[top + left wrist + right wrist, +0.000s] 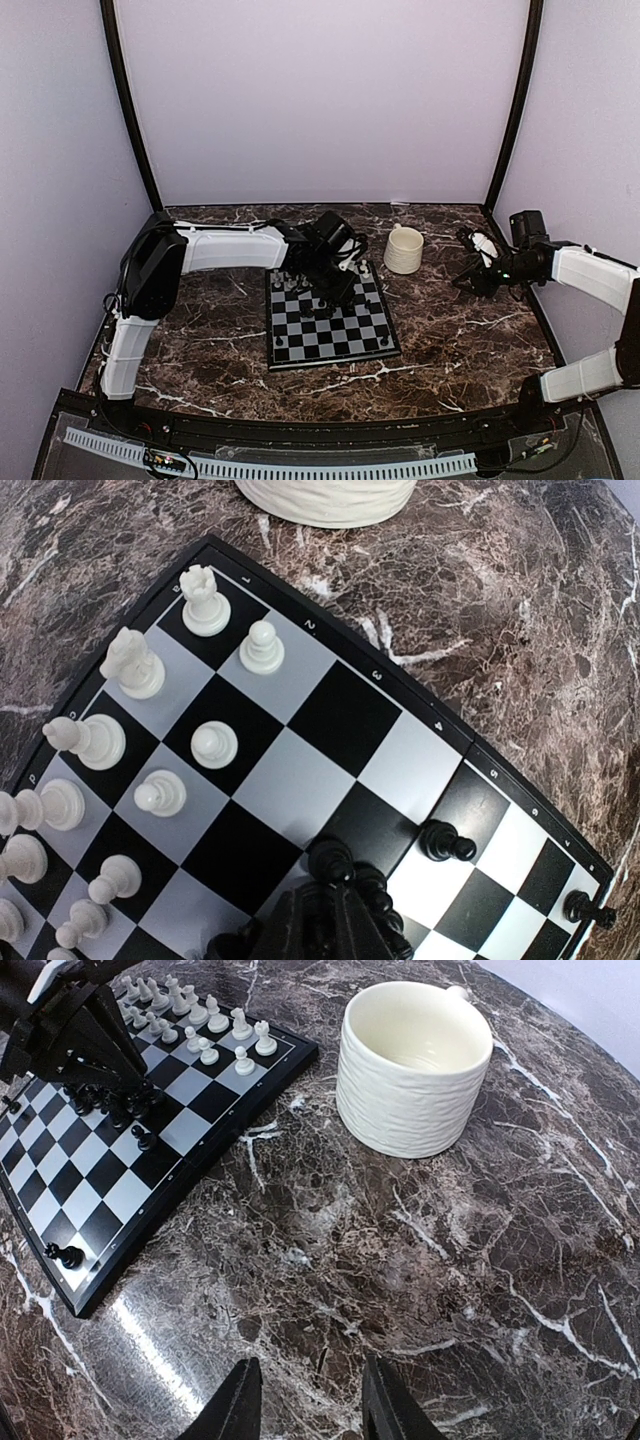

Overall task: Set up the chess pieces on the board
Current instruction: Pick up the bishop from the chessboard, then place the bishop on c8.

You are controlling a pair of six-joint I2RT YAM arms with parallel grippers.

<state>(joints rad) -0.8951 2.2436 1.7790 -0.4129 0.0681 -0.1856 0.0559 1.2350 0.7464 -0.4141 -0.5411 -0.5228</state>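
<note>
The board point(335, 360) lies mid-table, with white chess pieces point(205, 602) in two rows along its far edge. My left gripper point(340, 880) hangs low over the board point(345, 720), its jaws shut on a black chess piece point(338, 860) that stands on a dark square. More black pieces crowd right beside the fingers. A lone black pawn point(445, 842) stands a square away, and another black piece point(585, 910) sits near the board's edge. Off to the right, my right gripper point(312, 1372) hovers open over bare marble with nothing between its fingers.
A cream mug point(403, 250) stands on the marble just beyond the board's far right corner, between the two arms. The right wrist view shows the mug point(412, 1065) ahead and the board point(100, 1200) to the left. Purple walls close in the table.
</note>
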